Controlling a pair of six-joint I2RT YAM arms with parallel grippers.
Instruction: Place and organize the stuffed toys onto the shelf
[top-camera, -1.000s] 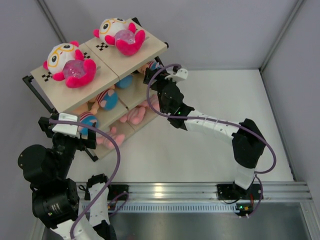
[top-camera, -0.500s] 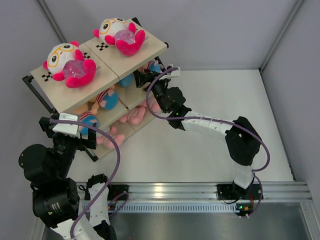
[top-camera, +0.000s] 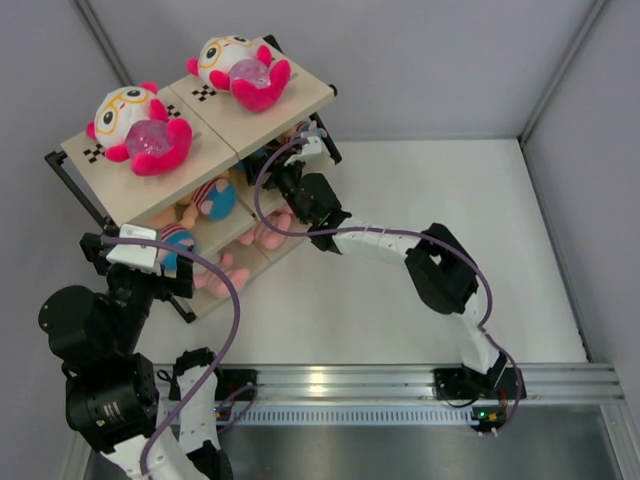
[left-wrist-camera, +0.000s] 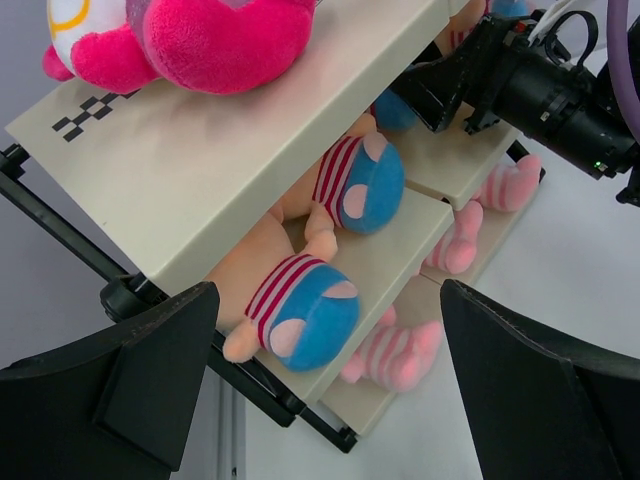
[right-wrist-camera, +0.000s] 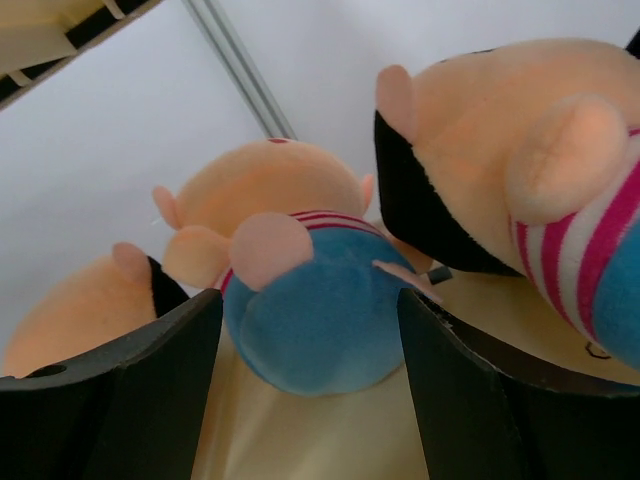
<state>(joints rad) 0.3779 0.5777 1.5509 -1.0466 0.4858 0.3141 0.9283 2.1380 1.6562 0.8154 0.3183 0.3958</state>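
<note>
The shelf stands at the far left, angled. Two white-headed, hot-pink stuffed toys lie on its top boards. Peach-faced striped toys with blue bottoms lie on the middle tier, and pale pink ones on the bottom tier. My right gripper reaches into the middle tier. In the right wrist view it is open, its fingers either side of a blue-bottomed toy. My left gripper is open and empty, hovering off the shelf's near left end, facing the toys.
The shelf's black frame juts out at its left end, close to my left arm. Grey enclosure walls and metal posts bound the white table. An aluminium rail runs along the near edge.
My right arm has swung left and pushed its gripper further under the top board into the middle tier. My left arm and the toys on top have not moved.
</note>
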